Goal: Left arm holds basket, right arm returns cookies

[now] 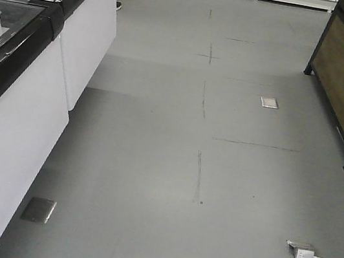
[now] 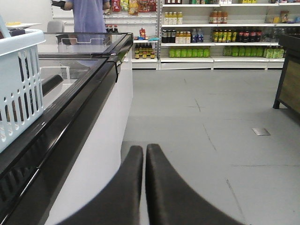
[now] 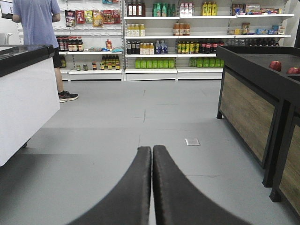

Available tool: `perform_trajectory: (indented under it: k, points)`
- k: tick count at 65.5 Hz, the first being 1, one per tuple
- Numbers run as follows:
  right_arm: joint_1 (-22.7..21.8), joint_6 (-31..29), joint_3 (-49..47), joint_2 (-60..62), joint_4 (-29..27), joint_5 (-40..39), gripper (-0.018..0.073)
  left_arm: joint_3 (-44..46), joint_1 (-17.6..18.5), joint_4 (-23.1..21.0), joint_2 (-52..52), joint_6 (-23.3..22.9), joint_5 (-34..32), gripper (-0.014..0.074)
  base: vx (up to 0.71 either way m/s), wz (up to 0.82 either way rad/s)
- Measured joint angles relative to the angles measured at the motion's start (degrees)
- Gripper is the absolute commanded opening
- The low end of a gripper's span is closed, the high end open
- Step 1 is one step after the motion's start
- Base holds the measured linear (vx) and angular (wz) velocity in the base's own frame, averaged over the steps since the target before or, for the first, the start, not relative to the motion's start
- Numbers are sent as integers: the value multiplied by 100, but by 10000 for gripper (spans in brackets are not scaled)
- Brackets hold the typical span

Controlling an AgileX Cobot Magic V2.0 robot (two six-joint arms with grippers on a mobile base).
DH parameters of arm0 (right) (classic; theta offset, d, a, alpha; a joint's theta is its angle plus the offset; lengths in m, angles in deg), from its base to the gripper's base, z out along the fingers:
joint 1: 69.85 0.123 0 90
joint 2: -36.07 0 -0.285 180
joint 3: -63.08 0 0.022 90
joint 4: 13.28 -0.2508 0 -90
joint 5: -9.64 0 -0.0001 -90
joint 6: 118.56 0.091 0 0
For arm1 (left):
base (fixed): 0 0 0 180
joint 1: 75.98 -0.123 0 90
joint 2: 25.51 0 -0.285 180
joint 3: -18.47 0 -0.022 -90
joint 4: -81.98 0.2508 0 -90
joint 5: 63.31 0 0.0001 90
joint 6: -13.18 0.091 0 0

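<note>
The grey floor (image 1: 172,168) fills the front view. A long white freezer (image 2: 101,150) with a black rim runs along its left side. At the far wall are shelves (image 2: 211,35) of bottles, and at the right a dark wooden stand (image 3: 248,108). A person (image 3: 36,23) in a blue shirt stands near the shelves. The light blue basket (image 2: 18,79) sits on top of the freezer. The left gripper (image 2: 144,149) and the right gripper (image 3: 152,149) both have their fingers pressed together, holding nothing.
</note>
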Motion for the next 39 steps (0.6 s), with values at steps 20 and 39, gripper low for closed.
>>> perform_trajectory:
  k: [20, 39]
  points:
    - [0, 0, 0, 0, 0, 0, -8, 0, 0, 0, 0, 0, 0, -6, 0, 0]
    - [0, 0, 0, 0, 0, 0, -8, 0, 0, 0, 0, 0, 0, -6, 0, 0]
